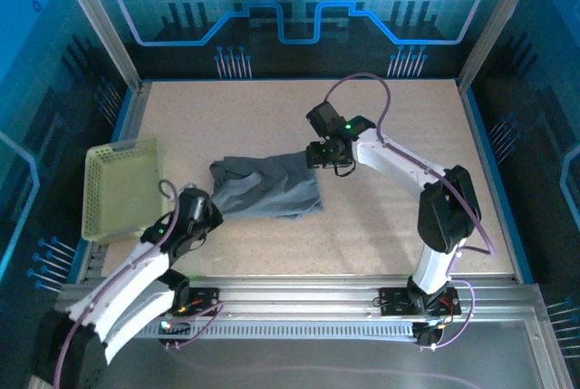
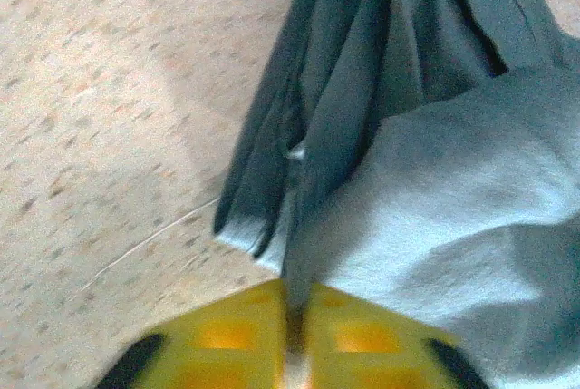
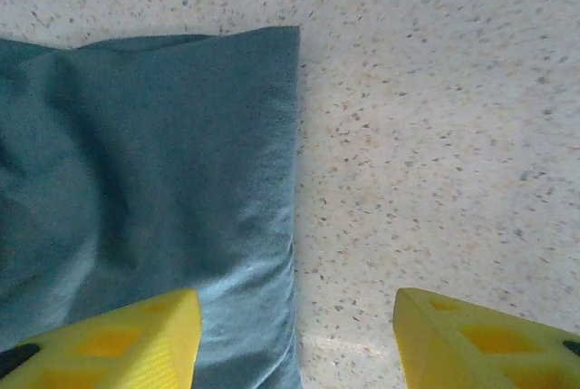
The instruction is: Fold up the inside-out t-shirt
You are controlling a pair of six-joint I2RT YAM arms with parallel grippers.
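The shirt [image 1: 267, 189] lies bunched mid-tabletop [image 1: 408, 117], strung between both arms. Over on its near-left end, the left pincer [image 2: 294, 339] is pressed together on a gathered fold, a hold for tugging the cloth flat, I'd say. The right pincer [image 3: 294, 316] hangs spread over the far-right corner, one finger above fabric, one above bare tabletop, lined up to straddle that edge.

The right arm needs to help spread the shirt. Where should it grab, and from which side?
The shirt's right edge, from above. That edge lies flat and straight on the table, and the right gripper hangs open astride it, one finger over cloth, one over bare table, so lowering and closing would likely pinch it. The left gripper is pinched on the bunched opposite end.
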